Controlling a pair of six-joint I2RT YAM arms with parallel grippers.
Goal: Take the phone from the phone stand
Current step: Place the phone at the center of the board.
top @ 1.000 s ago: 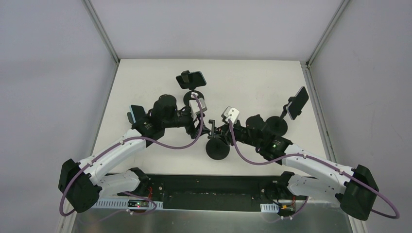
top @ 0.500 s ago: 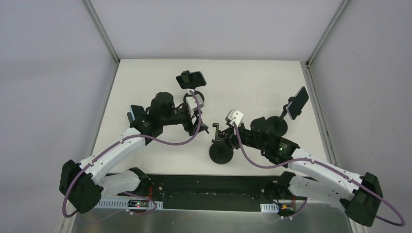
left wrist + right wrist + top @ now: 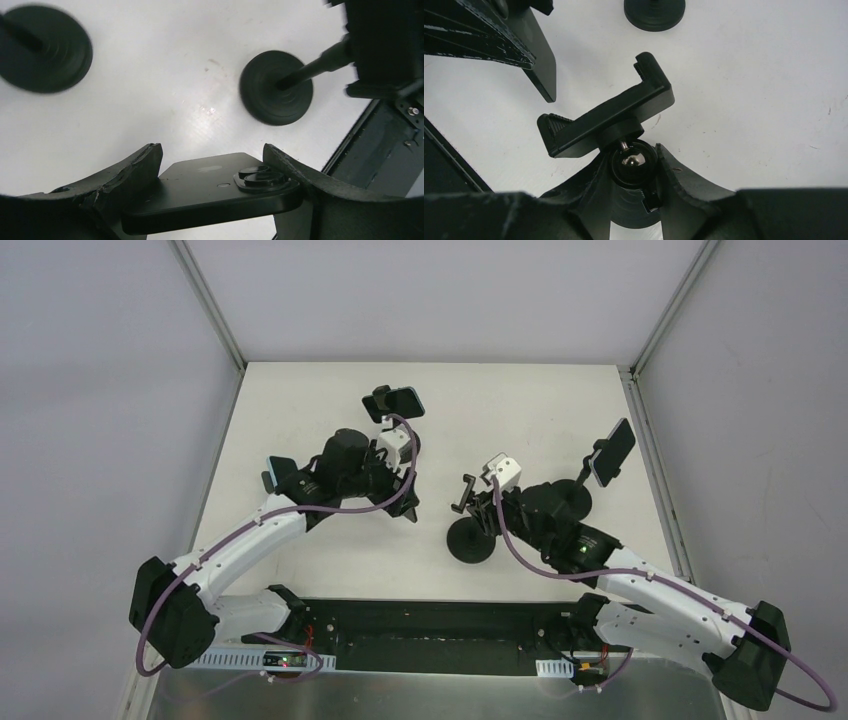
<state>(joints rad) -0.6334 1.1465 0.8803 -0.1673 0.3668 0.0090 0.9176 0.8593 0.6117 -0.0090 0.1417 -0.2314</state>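
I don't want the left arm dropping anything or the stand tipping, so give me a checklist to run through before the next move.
1. Grip: flat black phone held between the fingers of the left end effector: ok.
2. Release: black clamp cradle empty, phone clear of it: ok.
3. Bracing: right end effector closed on the shiny black ball joint under the cradle: ok.
4. Footing: round black stand base flat on the white table: cannot tell.
5. Set-down spot: bare table directly below the phone: ok.
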